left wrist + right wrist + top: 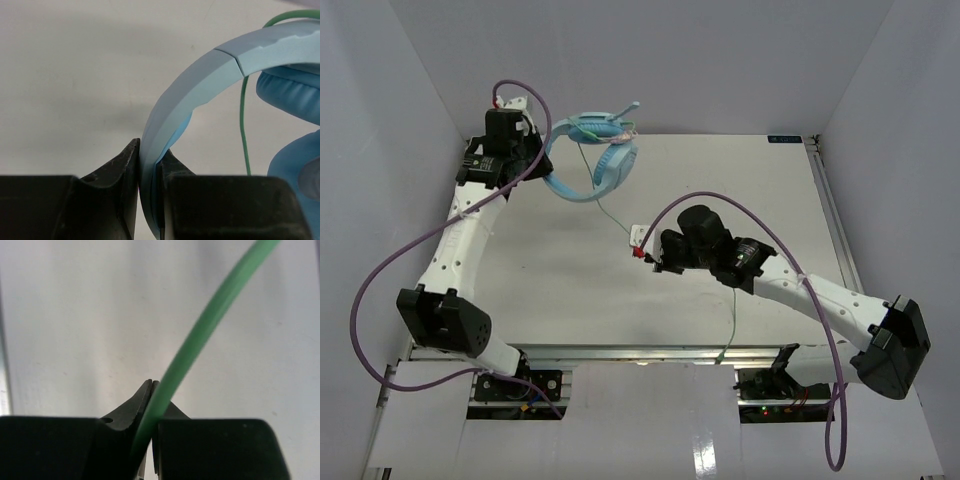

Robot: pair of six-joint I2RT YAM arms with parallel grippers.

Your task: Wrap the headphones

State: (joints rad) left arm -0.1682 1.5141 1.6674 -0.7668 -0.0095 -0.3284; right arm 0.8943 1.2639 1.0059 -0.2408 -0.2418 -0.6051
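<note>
Green cord (197,342) was clamped in right end effector (152,386), at 5 o'clock from headphones (595,155); left end effector (149,150) gripped headband (200,70). Hard tug cd've slipped cord or yanked band loose.

No text, brand or number can be read in any view. On the worktop (720,180), a small teal label (782,139) sits at the far edge, towards 1 o'clock from the middle, with print too small to make out. A small white tab (639,234) just beside the right hand (642,254), on its 9 o'clock side, shows no legible marking either
</note>
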